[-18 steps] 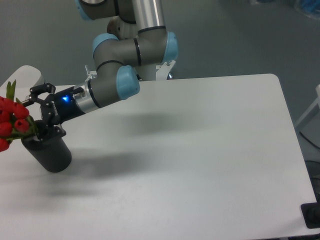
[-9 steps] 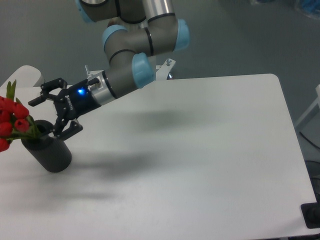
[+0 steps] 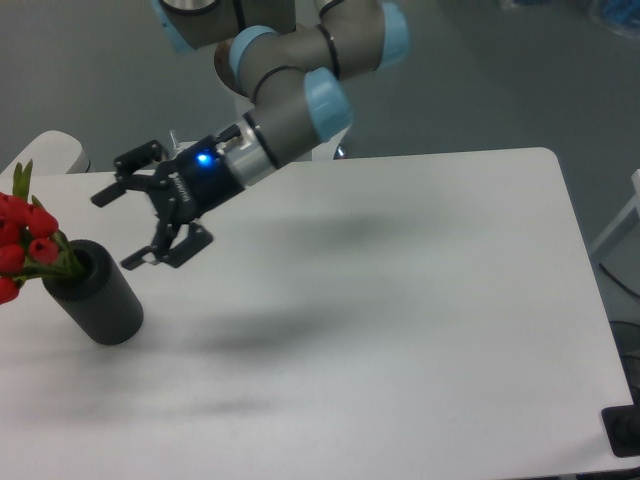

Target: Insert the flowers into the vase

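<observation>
The black cylindrical vase [image 3: 100, 297] stands near the table's left edge. The flowers [image 3: 28, 243], red buds with green leaves, stick out of its top hole and lean to the left. My gripper [image 3: 113, 228] is open and empty, in the air just right of and above the vase's top, apart from it. Its fingers [image 3: 160, 252] are spread wide, pointing left toward the flowers.
The white table [image 3: 400, 300] stretches to the right of the vase. The robot's base [image 3: 320, 140] stands at the table's far edge. A dark object [image 3: 625, 432] sits at the table's front right corner.
My gripper has pulled away from the vase, moving right and slightly up, with its fingers open. The flowers stay in the vase.
</observation>
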Tool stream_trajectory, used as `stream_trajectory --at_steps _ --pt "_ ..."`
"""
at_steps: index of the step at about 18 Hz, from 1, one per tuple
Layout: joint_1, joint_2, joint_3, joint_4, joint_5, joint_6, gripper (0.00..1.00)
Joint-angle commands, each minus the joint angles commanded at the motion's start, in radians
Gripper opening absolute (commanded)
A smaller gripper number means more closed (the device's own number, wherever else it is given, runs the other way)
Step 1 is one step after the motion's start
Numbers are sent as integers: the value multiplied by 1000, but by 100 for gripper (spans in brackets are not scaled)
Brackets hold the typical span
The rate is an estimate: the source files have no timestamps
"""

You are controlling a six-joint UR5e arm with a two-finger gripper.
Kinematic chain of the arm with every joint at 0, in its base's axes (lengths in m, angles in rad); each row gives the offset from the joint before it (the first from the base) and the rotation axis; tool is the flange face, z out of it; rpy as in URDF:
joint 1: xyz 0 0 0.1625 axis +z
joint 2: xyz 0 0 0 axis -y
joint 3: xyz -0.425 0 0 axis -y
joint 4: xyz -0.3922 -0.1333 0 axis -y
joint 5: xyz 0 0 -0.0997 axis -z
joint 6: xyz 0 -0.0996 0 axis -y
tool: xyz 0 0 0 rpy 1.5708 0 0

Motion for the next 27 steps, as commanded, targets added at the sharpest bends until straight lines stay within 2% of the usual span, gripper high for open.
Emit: stream_trajectory --at_steps 2,8,12,15,18,24,27 --pt "12 -14 47 -1 86 -3 100" --pt "112 -120 140 -6 435 2 100" --pt "114 -227 230 -9 633 9 100" --pt "101 -285 304 -11 782 11 100" --pt "100 -347 362 -17 867 46 100" --pt "91 -413 463 -159 1005 110 100" --pt "83 -439 489 -190 1123 202 100"
